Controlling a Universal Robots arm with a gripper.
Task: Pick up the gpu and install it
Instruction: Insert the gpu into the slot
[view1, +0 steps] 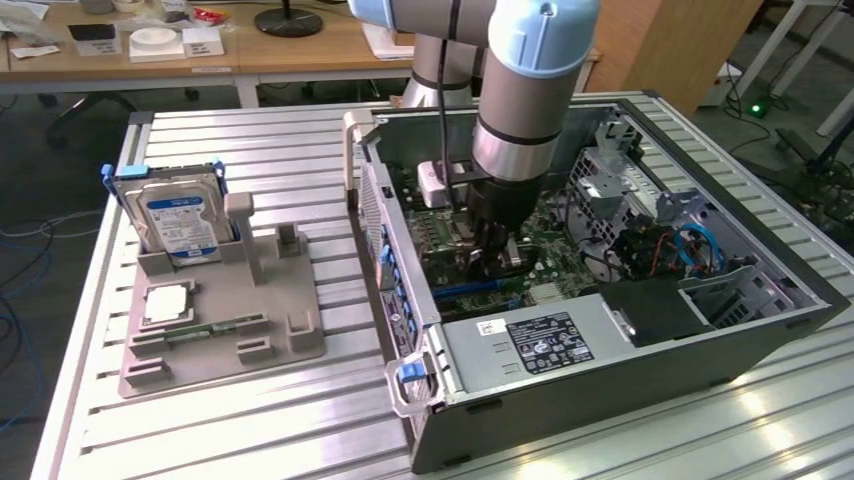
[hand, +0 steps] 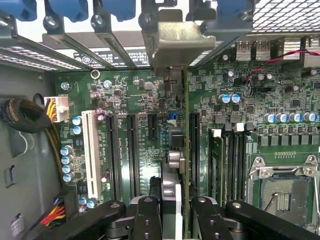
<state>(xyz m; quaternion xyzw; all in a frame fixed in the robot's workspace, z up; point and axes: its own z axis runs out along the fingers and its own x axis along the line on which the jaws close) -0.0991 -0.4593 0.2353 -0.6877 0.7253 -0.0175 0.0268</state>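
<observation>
Patience matters now: tool (hand: 172, 210) clenched on the gpu (hand: 184, 150), edge-on over a motherboard (hand: 140, 100) slot; I'd keep the card upright and press evenly.

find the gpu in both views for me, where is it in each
Exterior view: the gpu is inside the open computer case, under the gripper, over the green motherboard.
Wrist view: the gpu stands edge-on, running from between the gripper fingers to the metal bracket.
Shared landmark: the motherboard.
</observation>
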